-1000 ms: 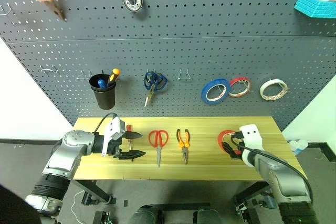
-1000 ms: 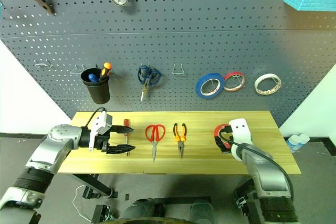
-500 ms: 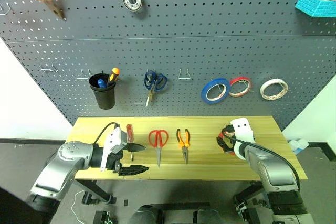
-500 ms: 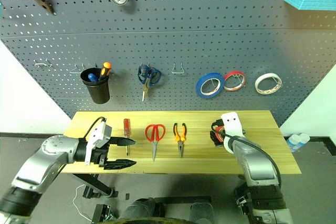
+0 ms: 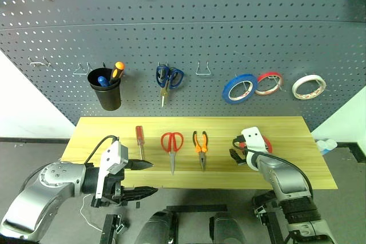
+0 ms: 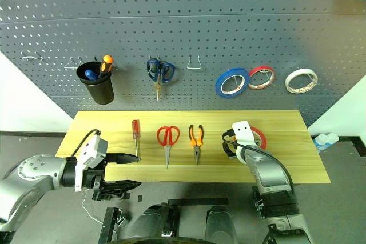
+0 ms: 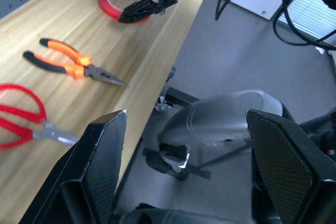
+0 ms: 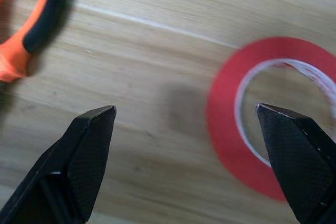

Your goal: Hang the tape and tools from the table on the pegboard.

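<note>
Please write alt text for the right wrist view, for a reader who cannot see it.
The open right gripper hovers over the wooden table, its two black fingers spread apart with a flat red tape roll lying near one of them. An orange-and-black pliers handle shows at one corner.

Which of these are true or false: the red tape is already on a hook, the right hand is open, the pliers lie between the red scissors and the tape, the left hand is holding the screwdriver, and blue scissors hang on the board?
1. The red tape is already on a hook. False: it lies flat on the table.
2. The right hand is open. True.
3. The pliers lie between the red scissors and the red tape. True.
4. The left hand holds the screwdriver. False: it is open and empty, at the table's front edge.
5. Blue scissors hang on the pegboard. True.
</note>
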`<state>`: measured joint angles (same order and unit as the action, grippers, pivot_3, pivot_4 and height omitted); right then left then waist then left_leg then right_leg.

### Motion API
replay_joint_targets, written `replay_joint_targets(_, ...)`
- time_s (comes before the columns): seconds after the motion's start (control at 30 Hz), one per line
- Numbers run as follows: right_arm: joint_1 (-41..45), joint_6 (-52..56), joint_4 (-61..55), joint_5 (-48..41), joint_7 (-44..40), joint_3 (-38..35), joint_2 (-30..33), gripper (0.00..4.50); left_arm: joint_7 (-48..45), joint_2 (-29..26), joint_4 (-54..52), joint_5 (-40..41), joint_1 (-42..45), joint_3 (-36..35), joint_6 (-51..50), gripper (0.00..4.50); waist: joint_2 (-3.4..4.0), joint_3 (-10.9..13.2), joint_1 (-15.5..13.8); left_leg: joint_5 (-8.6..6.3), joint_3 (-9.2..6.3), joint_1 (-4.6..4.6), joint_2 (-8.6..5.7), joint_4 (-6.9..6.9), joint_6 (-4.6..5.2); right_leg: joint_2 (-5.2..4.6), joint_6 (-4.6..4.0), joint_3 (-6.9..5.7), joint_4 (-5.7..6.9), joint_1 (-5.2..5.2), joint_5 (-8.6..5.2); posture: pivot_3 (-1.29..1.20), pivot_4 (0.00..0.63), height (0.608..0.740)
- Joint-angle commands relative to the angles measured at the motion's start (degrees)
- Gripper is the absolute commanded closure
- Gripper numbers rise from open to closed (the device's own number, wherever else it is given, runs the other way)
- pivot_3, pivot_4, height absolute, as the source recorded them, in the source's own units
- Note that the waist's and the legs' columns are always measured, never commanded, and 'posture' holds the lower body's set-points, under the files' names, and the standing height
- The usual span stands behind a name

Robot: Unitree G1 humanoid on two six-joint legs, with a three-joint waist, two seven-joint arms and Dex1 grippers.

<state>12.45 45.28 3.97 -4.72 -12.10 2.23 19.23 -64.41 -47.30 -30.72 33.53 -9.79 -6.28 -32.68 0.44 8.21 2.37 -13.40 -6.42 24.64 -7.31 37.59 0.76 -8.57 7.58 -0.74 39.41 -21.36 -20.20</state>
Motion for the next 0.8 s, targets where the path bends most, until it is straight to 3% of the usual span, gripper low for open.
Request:
replay_joint_targets(0.03,2.02,-1.56,1.21,0.72,-0.57,0.67,-0.64,0.0,1.35,-1.02,-4.31,2.81,-2.1,-2.59,-1.55,0.73,-0.06,0.44,-0.03,0.0,0.01,0.0,0.0,-0.05,0.0,0.0,0.0,0.01,-0.05,0.0,0.0,-0.02,0.186,0.68)
replay_joint_targets(0.33,4.01,-3.26,5.03,1.51,1.38,-0.66,-1.24,0.0,3.45,-2.33,-8.53,6.95,-4.87,-5.64,-4.59,0.73,-0.27,2.23,-0.34,0.03,0.04,-0.01,0.01,-0.31,-0.04,-0.02,0.0,0.02,-0.15,-0.07,0.0,0.0,0.209,0.68)
replay_joint_targets(0.8,5.57,-3.07,7.67,2.41,5.49,-3.59,-2.11,0.0,4.79,-2.86,-8.48,7.68,-4.05,-4.79,-4.59,0.73,-0.28,2.38,-0.36,0.04,0.06,0.0,0.01,-0.48,-0.08,-0.02,-0.01,0.02,-0.26,-0.13,-0.01,0.0,0.204,0.68)
